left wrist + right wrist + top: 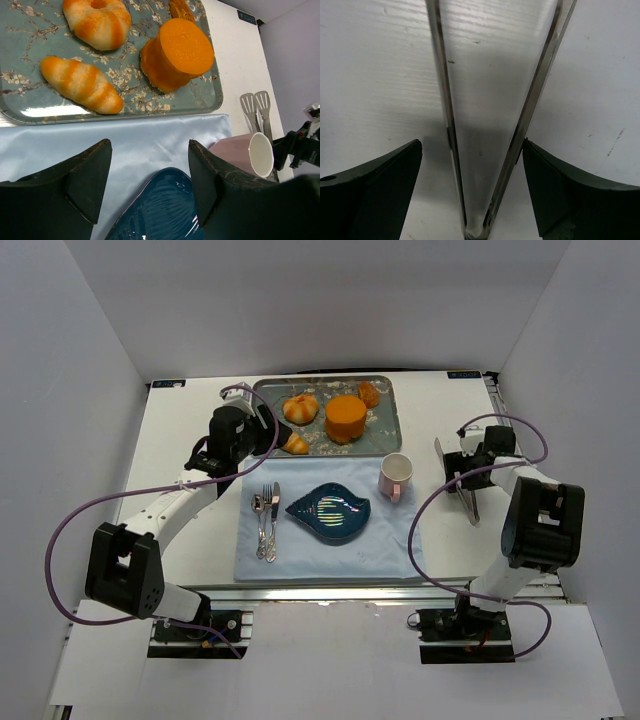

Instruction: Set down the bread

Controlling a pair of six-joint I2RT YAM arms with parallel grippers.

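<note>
The bread [97,22] sits on the tray [30,112] just ahead of the left end effector [150,150] — spread wide, empty — the nearer arm.

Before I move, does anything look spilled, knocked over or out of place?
Nothing is spilled or damaged. The bread sits on the tray, the cup stands upright by the empty plate. Only the tongs lie off the cloth on bare table, under the open right end effector.

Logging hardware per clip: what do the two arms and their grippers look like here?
Both the left arm and right arm have white links between boxy black joint housings. A purple cable loops loosely along each. Fingers are matte black, broad wedges.
</note>
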